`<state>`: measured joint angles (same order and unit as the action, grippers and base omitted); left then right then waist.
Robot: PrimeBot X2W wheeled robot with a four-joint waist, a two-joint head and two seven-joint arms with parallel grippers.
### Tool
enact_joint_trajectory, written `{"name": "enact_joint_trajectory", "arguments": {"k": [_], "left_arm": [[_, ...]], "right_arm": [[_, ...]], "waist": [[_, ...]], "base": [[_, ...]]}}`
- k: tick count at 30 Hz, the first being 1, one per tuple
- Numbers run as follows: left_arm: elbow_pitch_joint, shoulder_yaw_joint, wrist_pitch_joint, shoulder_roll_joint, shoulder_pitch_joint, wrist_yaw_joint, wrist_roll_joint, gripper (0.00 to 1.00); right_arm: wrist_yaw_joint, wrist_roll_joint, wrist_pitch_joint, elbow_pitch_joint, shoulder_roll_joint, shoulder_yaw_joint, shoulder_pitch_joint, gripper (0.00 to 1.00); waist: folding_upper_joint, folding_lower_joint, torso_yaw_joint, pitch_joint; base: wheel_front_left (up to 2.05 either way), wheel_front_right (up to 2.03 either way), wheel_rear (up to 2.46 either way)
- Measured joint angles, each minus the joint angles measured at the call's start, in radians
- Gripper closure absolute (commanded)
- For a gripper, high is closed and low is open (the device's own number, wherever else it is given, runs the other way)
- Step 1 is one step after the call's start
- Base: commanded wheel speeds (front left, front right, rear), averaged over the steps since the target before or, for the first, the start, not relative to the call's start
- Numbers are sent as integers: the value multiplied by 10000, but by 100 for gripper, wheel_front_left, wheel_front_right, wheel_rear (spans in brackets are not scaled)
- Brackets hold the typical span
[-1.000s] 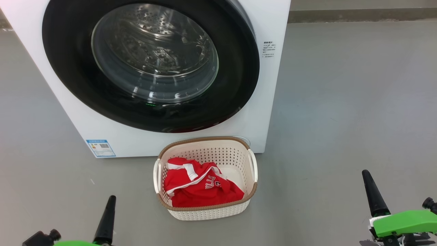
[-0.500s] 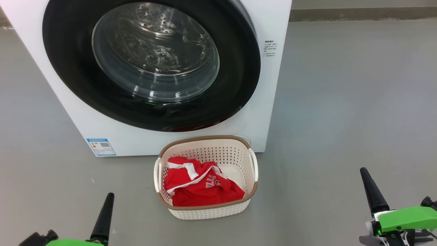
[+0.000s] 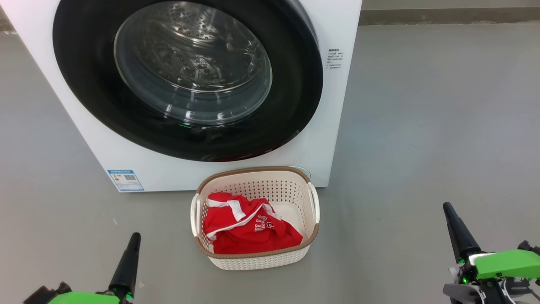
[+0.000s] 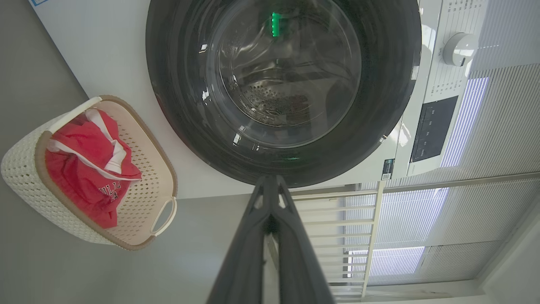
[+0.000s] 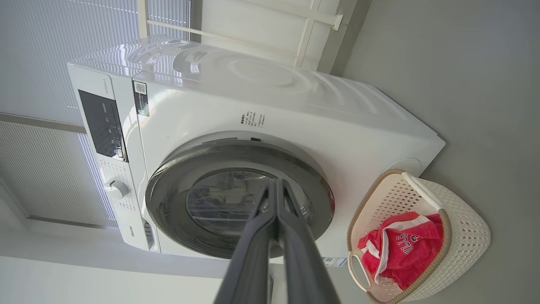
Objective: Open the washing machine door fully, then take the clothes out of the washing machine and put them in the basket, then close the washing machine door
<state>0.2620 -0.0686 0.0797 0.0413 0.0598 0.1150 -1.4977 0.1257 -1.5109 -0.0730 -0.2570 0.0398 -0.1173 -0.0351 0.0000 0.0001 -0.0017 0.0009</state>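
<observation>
The white washing machine (image 3: 329, 126) stands ahead with its round black washing machine door (image 3: 291, 105) shut flat against the front; the steel drum shows through the glass. Red clothes (image 3: 249, 232) with white trim lie in the cream basket (image 3: 253, 261) on the floor just before the machine. My left gripper (image 3: 134, 237) is low at the left, shut and empty, well left of the basket. At the lower right my right gripper (image 3: 447, 207) is shut too and holds nothing. The door (image 4: 392, 84) and basket (image 4: 25, 177) also appear in the left wrist view, and the door (image 5: 177, 177) in the right wrist view.
Grey floor (image 3: 422, 126) spreads to the right of the machine and around the basket. A blue label (image 3: 125, 180) sits low on the machine's front. Window blinds (image 5: 38, 50) and a white rail (image 4: 371, 228) stand behind the machine. The control panel (image 5: 103, 124) and dial (image 5: 116, 188) sit on its top strip.
Both grippers have slid slightly up in the head view, and the picture has shifted a little. Door, basket and clothes lie as before.
</observation>
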Motion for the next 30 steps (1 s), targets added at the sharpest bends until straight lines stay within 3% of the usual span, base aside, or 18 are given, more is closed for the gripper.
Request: {"name": "enact_joint_trajectory", "arguments": {"k": [9, 30], "left_arm": [[36, -81, 303, -4, 64, 15, -1037, 100], [38, -88, 303, -4, 65, 15, -1041, 100]], "right_arm": [[0, -1007, -244, -119, 29, -8, -222, 100], [0, -1007, -257, -119, 29, -27, -298, 100]], "waist": [[0, 0, 17, 22], [0, 0, 17, 22]], "base": [[0, 0, 0], [0, 0, 0]]}}
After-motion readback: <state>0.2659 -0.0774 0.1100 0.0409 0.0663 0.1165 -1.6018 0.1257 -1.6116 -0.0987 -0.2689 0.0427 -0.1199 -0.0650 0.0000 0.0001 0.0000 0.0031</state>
